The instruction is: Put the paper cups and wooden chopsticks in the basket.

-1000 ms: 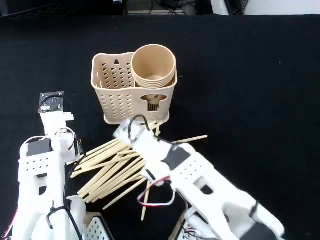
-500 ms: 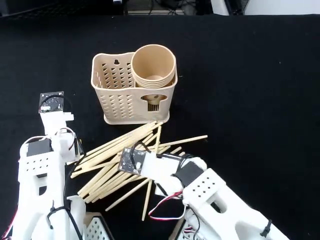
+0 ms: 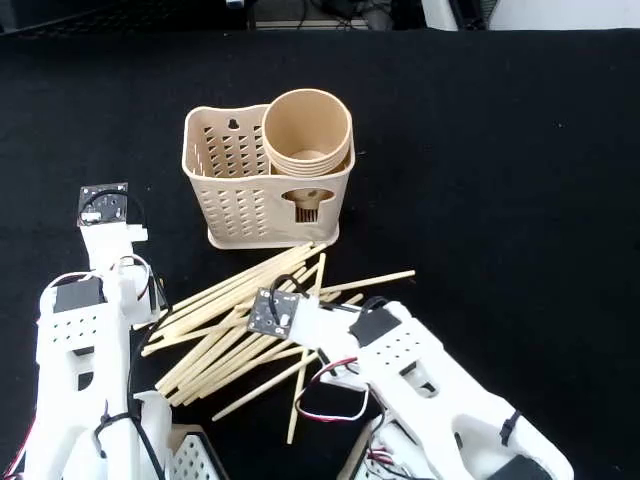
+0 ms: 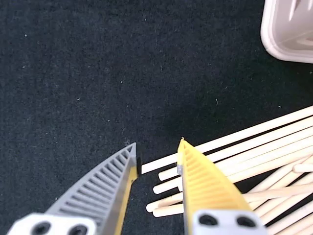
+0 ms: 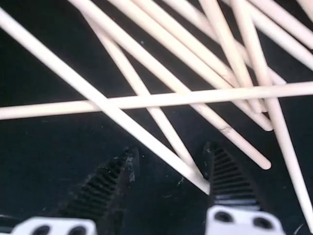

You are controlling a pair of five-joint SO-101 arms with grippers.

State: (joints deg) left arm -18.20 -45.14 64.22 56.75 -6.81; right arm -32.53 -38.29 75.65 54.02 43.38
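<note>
right arm (image 3: 400, 350) lies low across the chopsticks (image 3: 215, 325). right gripper (image 5: 170, 154) points down into the pile, jaws apart, a couple of sticks crossing between the tips, nothing clamped. left arm (image 3: 85, 330) sits at the pile's left edge. left gripper (image 4: 157, 146) is also spread and holds nothing, its yellow finger (image 4: 200, 176) over the stick ends. chopsticks lie in a loose fan on the table (image 3: 500, 150), just in front of the basket (image 3: 225, 165). cups (image 3: 307, 125) are stacked in the basket's right compartment.

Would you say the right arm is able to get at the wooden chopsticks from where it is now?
Probably yes: the right arm has its jaws open just above the loose chopsticks, with a couple lying between the tips.
</note>
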